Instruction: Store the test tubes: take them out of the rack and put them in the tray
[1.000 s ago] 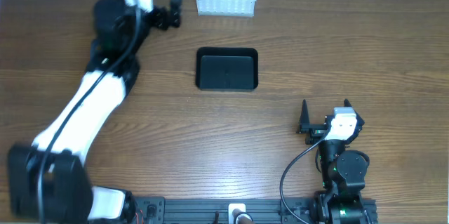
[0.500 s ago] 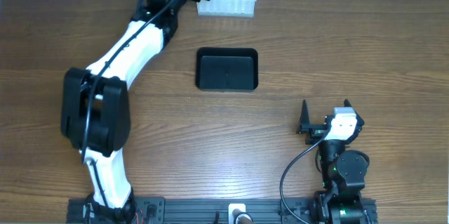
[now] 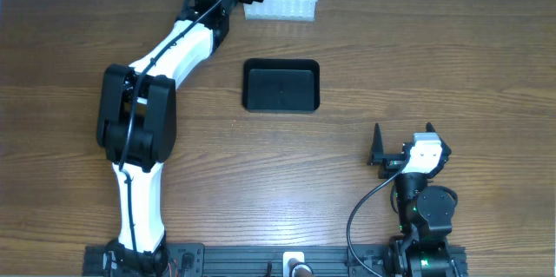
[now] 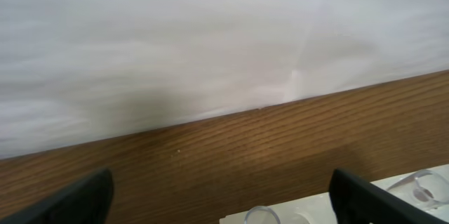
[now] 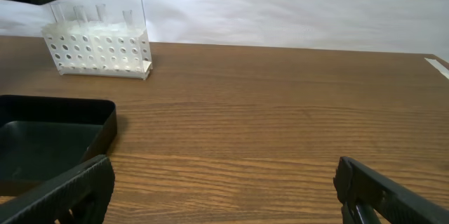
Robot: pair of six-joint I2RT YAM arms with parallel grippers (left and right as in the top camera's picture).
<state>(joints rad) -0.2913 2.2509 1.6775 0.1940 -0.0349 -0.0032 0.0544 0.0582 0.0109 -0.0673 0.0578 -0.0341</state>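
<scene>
Swinging up the table since a second ago, the left arm (image 3: 182, 47) is now stretching to the far edge, settling a little closer over the rack than half a second back; the right arm (image 3: 421, 199) is sitting where it was.

Nearest the bases, that right arm is resting folded; the right jaws are standing apart and holding nothing, well apart from the task's things, so they are posing little risk.

Farther out, the black tray (image 3: 246, 86) is lying mid-table (image 3: 434, 51) with no tubes in it, just in front of the rack; any tube lifted is facing a short carry, and a light pinch on a smooth clear tube could, I judge, let it slip and roll off across the wood.

Farthest, the white test tube rack (image 3: 280, 1) is standing by the back wall with the test tubes (image 4: 421, 182) upright in it; the left jaws are hanging wide apart over its left end, gripping nothing, tube rims showing just below them in the wrist view.

The main hazard is probably here; coming down off-centre could knock the light rack or tip it; closing askew could catch two tubes; a tube binding in its hole could drag the rack up with it.
</scene>
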